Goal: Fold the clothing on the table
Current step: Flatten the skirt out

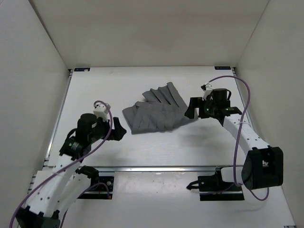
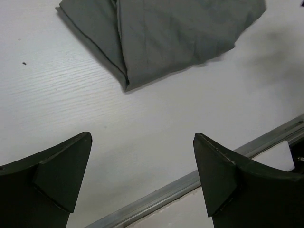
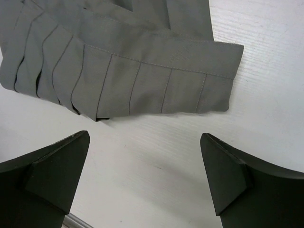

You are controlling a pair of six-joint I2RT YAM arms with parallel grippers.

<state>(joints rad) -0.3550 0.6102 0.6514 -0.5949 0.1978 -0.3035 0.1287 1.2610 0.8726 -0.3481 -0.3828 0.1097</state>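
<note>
Between left pincer (image 1: 118, 129) and right pincer (image 1: 191, 110) — skirt (image 1: 156, 114) lies | both wide open, empty

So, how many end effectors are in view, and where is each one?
2. The left end effector is left of the clothing, open; the right end effector is just beside its right edge, open. None seems hidden.

Rumpled grey pleated skirt (image 1: 159, 113) mid-table (image 1: 142, 152)

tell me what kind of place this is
Likely a robotics lab workcell: a white table boxed in by plain white walls, a left arm and right arm mounted at its near edge, one grey skirt laid out between them.
</note>
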